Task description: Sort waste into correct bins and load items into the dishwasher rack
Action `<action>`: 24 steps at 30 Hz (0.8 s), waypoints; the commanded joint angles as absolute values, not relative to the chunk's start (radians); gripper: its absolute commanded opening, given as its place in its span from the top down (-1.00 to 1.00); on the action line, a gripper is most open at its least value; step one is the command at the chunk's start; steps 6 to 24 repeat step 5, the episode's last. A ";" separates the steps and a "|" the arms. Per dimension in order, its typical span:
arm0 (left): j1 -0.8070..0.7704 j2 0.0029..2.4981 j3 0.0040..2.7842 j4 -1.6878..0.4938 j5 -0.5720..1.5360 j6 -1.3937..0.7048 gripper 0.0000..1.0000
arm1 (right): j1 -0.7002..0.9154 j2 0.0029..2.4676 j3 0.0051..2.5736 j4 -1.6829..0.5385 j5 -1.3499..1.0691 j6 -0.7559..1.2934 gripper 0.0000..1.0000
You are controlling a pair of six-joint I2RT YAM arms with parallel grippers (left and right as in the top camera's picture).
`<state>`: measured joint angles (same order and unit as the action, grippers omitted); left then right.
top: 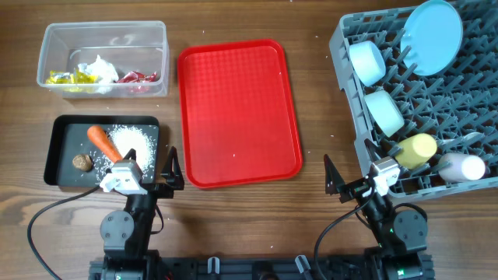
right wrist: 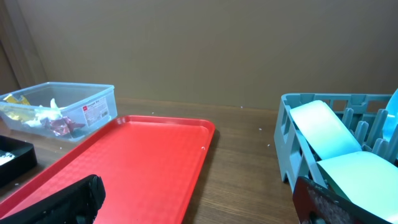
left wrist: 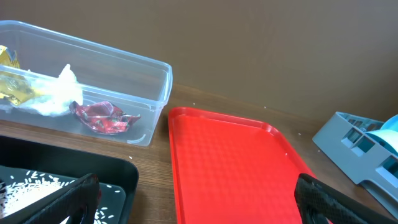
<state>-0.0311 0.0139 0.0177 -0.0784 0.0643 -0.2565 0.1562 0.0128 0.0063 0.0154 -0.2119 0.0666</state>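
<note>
Left gripper (top: 172,171) is released, jaws wide apart. Just left of them sits the black tray (top: 66,140) with carrot (top: 103,141), rice (top: 134,141) and lump (top: 82,162) (the wrist hides its near corner). The red tray (top: 237,113) lies ahead and right. Beyond, the tub (top: 105,27) holds yellow wrapper (top: 64,78), tissue (top: 99,68) and red wrapper (top: 141,77).

Right gripper (top: 334,179) is likewise spread. Right of its jaws, the rack (top: 459,93), cut off by the frame, carries plate (top: 432,35), bowls (top: 366,62), yellow cup (top: 416,148) and white cup (top: 461,166).
</note>
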 commanded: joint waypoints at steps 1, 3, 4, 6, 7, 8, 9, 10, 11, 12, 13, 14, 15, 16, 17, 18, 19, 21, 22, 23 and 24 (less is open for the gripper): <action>-0.036 0.005 0.006 -0.074 0.051 -0.244 -1.00 | 0.153 0.014 0.005 0.017 -0.203 0.081 -0.99; -0.036 0.005 0.006 -0.074 0.051 -0.243 -1.00 | 0.153 0.014 0.005 0.017 -0.203 0.081 -0.99; -0.036 0.005 0.006 -0.074 0.051 -0.243 -1.00 | 0.153 0.014 0.005 0.017 -0.203 0.081 -1.00; -0.036 0.005 0.006 -0.074 0.051 -0.243 -1.00 | 0.153 0.014 0.005 0.017 -0.203 0.081 -1.00; -0.036 0.005 0.006 -0.074 0.051 -0.243 -1.00 | 0.153 0.014 0.005 0.017 -0.203 0.081 -1.00; -0.036 0.005 0.006 -0.074 0.051 -0.243 -1.00 | 0.153 0.014 0.005 0.017 -0.203 0.081 -1.00; -0.036 0.005 0.006 -0.074 0.051 -0.243 -1.00 | 0.153 0.014 0.005 0.017 -0.203 0.081 -1.00; -0.036 0.005 0.006 -0.074 0.051 -0.243 -1.00 | 0.153 0.014 0.005 0.017 -0.203 0.081 -1.00; -0.036 0.005 0.006 -0.074 0.051 -0.243 -1.00 | 0.153 0.014 0.005 0.017 -0.203 0.081 -1.00; -0.036 0.005 0.006 -0.074 0.051 -0.243 -1.00 | 0.153 0.014 0.005 0.017 -0.203 0.081 -1.00; -0.036 0.005 0.006 -0.074 0.051 -0.243 -1.00 | 0.153 0.014 0.005 0.017 -0.203 0.081 -1.00; -0.036 0.005 0.006 -0.074 0.051 -0.243 -1.00 | 0.153 0.014 0.005 0.017 -0.203 0.081 -1.00; -0.036 0.005 0.006 -0.074 0.051 -0.243 -1.00 | 0.153 0.014 0.005 0.017 -0.203 0.081 -1.00; -0.036 0.005 0.006 -0.074 0.051 -0.243 -1.00 | 0.153 0.014 0.005 0.017 -0.203 0.081 -1.00; -0.036 0.005 0.006 -0.074 0.051 -0.243 -1.00 | 0.153 0.014 0.005 0.017 -0.203 0.081 -1.00; -0.036 0.005 0.006 -0.074 0.051 -0.243 -1.00 | 0.153 0.014 0.005 0.017 -0.203 0.081 -1.00; -0.036 0.005 0.006 -0.074 0.051 -0.243 -1.00 | 0.153 0.014 0.005 0.017 -0.203 0.081 -1.00; -0.036 0.005 0.006 -0.074 0.051 -0.243 -1.00 | 0.153 0.014 0.005 0.017 -0.203 0.081 -1.00; -0.036 0.005 0.006 -0.074 0.051 -0.243 -1.00 | 0.153 0.014 0.005 0.017 -0.203 0.081 -1.00; -0.036 0.005 0.006 -0.074 0.051 -0.243 -1.00 | 0.153 0.014 0.005 0.017 -0.203 0.081 -1.00; -0.036 0.005 0.006 -0.074 0.051 -0.243 -1.00 | 0.153 0.014 0.005 0.017 -0.203 0.081 -1.00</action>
